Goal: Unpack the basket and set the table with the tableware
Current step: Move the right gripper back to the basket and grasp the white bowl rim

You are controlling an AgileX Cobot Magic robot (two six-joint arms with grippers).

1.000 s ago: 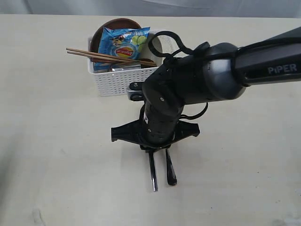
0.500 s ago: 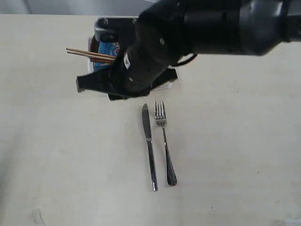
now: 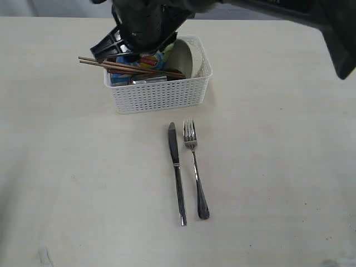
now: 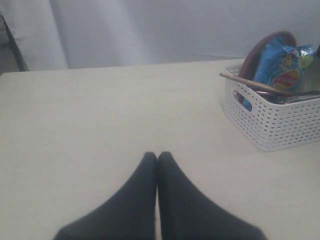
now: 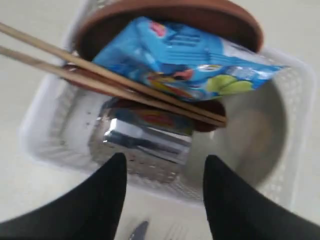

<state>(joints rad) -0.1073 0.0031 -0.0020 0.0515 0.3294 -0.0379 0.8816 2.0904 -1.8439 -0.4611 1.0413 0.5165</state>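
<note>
**Fork down, right arm back over basket**

Pulls off the table (image 3: 278,194) and swings the right gripper (image 5: 166,160) up above the basket (image 3: 161,97), pincer half open, grasping nothing. Parks the left gripper (image 4: 157,157) well above bare table, fingers clenched together, empty. Leaves in the basket: plate (image 5: 200,10), bowl (image 5: 255,135), chip bag (image 5: 190,55), cup (image 5: 150,140), chopsticks (image 5: 100,75) across the top. Uncovers knife (image 3: 177,172) and fork (image 3: 195,167), parallel, just in front of the basket, close but apart. Means two pieces set, most unpacking ahead; probably chopsticks or cup next.
</note>
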